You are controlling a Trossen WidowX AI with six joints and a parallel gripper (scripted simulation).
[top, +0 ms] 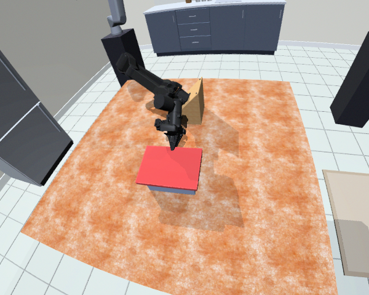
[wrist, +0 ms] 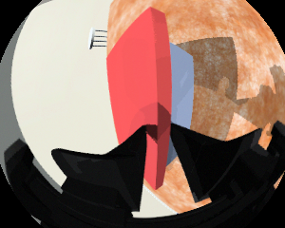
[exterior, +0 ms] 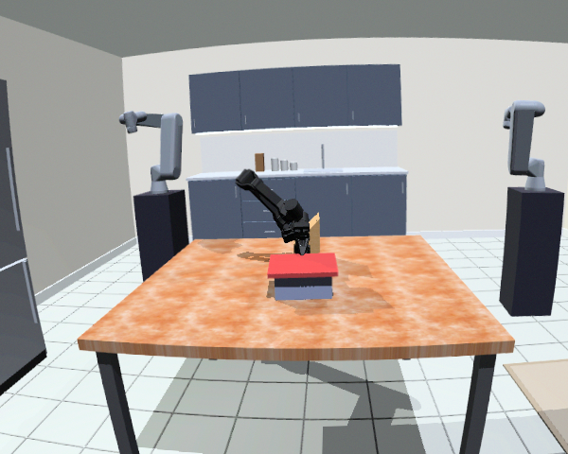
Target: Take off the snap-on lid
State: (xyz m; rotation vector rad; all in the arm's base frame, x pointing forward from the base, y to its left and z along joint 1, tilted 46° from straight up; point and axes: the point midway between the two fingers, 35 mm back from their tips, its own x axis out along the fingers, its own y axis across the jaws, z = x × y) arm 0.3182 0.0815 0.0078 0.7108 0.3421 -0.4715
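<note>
The red lid (top: 168, 166) (exterior: 302, 265) (wrist: 133, 81) is over the blue-grey storage box (top: 171, 189) (exterior: 303, 293) (wrist: 182, 76), its smooth top facing up. The lid reaches out past the box walls. In the exterior view a dark band lies between the lid's front rim and the lit part of the box; I cannot tell if it is shadow or a gap. My gripper (top: 172, 148) (exterior: 302, 253) (wrist: 158, 128) is shut on the lid's back edge, one finger above the lid and one below its rim. The box's inside is hidden.
The box stands on the orange-brown table (top: 257, 190) (exterior: 201, 303). An upright wooden piece (top: 195, 109) (exterior: 315, 235) stands behind the box, close beside my arm. Grey arms on dark pedestals (exterior: 159, 235) (exterior: 531, 249) stand beyond the table.
</note>
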